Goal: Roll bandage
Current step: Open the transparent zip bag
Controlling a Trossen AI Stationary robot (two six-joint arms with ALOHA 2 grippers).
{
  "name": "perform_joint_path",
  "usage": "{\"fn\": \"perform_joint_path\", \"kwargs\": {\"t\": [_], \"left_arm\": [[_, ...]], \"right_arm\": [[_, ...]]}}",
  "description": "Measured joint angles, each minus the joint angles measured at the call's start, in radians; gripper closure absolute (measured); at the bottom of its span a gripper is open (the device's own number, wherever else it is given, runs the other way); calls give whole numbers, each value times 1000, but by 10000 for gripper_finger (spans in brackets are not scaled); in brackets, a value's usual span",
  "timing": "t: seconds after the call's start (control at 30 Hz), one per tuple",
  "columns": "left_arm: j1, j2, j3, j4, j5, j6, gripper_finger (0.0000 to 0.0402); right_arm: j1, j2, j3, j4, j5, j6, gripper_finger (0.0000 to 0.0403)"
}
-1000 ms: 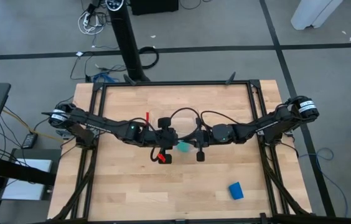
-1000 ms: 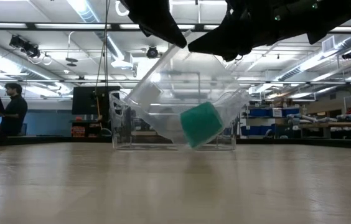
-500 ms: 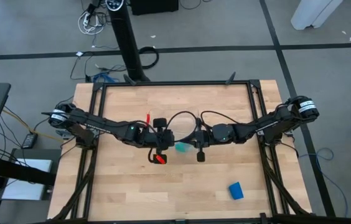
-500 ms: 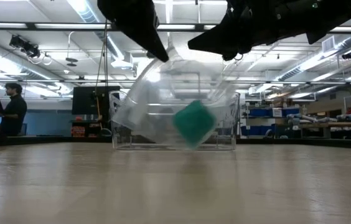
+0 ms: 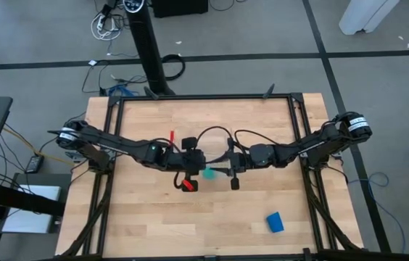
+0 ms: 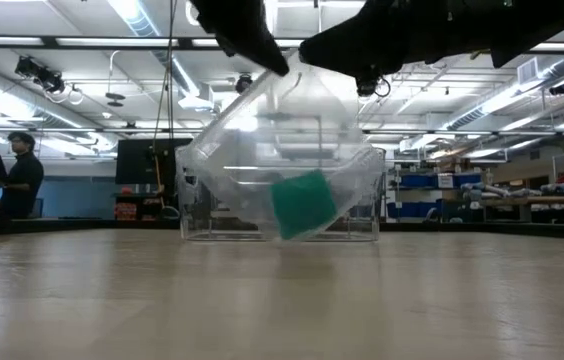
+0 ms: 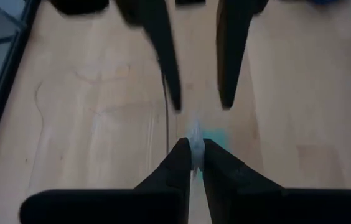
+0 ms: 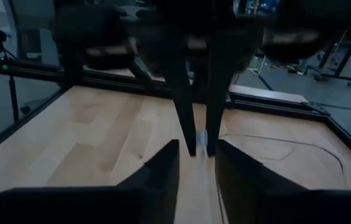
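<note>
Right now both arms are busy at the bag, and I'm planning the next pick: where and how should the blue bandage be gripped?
The bandage lies alone as a compact roll on bare table, on the right arm's side. Come straight down, probably with the right gripper, fingers across its narrower sides. The right gripper and the left gripper, pinching the clear bag, are mid-table.

The block (image 6: 303, 203) sits inside the hanging bag (image 6: 342, 140) mid-table; the bandage (image 5: 274, 222) lies well apart.

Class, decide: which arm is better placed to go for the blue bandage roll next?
Right. The bandage lies on the table's right side, nearer the right claw; the left claw grips the clear bag.
</note>
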Motion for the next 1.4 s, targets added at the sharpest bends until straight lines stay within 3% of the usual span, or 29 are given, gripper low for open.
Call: {"fn": "perform_joint_path", "kwargs": {"t": [0.2,0.5,0.6,0.77,1.0,1.4], "left_arm": [[-1,-1,35,-3,1,11,370],[-1,-1,43,23,1,35,357],[-1,-1,43,31,1,54,363],[-1,-1,35,47,10,57,377],[0,-1,-36,57,2,17,377],[-1,3,-89,-1,22,-48,370]], "right_arm": [[1,0,0,-9,1,7,254],[0,0,0,-16,12,7,254],[0,0,0,-16,36,1,279],[-7,0,0,-16,38,-1,387],[-8,4,0,-23,75,5,402],[0,-1,0,18,32,1,403]]}}
